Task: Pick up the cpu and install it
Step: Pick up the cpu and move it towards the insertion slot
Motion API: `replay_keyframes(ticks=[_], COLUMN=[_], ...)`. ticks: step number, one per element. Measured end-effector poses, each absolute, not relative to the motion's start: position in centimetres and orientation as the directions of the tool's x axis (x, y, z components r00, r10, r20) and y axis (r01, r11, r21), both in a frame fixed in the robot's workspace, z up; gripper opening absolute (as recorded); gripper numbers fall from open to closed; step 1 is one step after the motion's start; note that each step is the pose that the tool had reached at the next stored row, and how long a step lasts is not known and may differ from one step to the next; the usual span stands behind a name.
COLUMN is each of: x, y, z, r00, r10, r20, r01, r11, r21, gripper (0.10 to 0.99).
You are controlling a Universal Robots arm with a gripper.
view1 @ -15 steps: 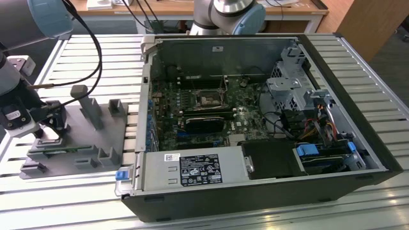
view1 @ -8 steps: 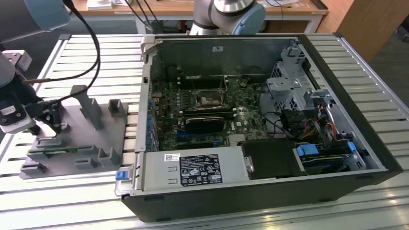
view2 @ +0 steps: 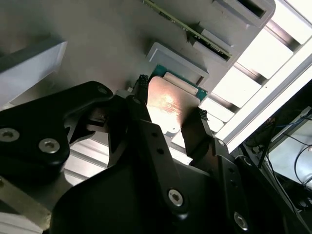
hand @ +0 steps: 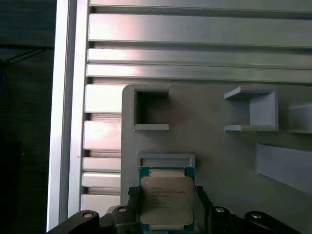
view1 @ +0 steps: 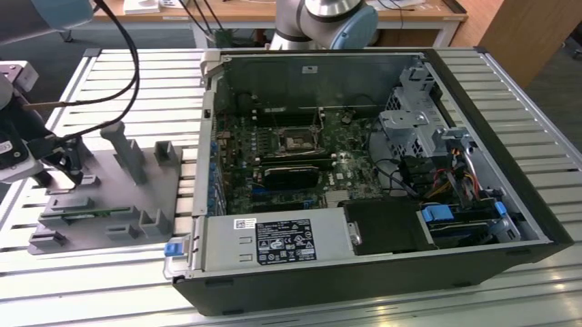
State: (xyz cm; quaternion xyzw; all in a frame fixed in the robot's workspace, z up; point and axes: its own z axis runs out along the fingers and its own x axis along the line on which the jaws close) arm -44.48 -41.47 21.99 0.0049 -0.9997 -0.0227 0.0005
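**While the small, flat, silvery-grey square cpu is held above its tray nest, the black gripper brackets it**

Chip position: metal lid up, green-edged board beneath. It is held flat above a shallow nest on the pale grey moulded plastic fixture tray. A raised grey lip of the nest shows past one edge of the chip. The lid catches a warm glare in the second wrist view.

Gripper: straddles the chip, one side at each of two opposite edges, clamped on.

Same tray, past the lip: a square walled pocket and a U-shaped grey bracket. A long thin green memory stick lies in slotted holders near the nest.

The tray rests on a silver slatted aluminium table. In the exterior view the gripper is low over the tray, at the exterior view's left.

Just beside the tray, toward the exterior view's right, is a black computer tower case, on its side with the panel off. Inside is a green motherboard with a black square socket in a metal frame, well apart from the chip. The grey-and-blue arm base stands beyond the case's far wall.
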Motion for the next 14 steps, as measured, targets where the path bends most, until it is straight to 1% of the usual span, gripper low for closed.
replay_keyframes(ticks=[14], x=[-44.5], y=[-41.5], z=[25.4], r00=[-1.0], r10=[-0.01], r20=[0.001], r01=[-0.01], r11=[0.999], r21=[0.046], gripper=[0.525])
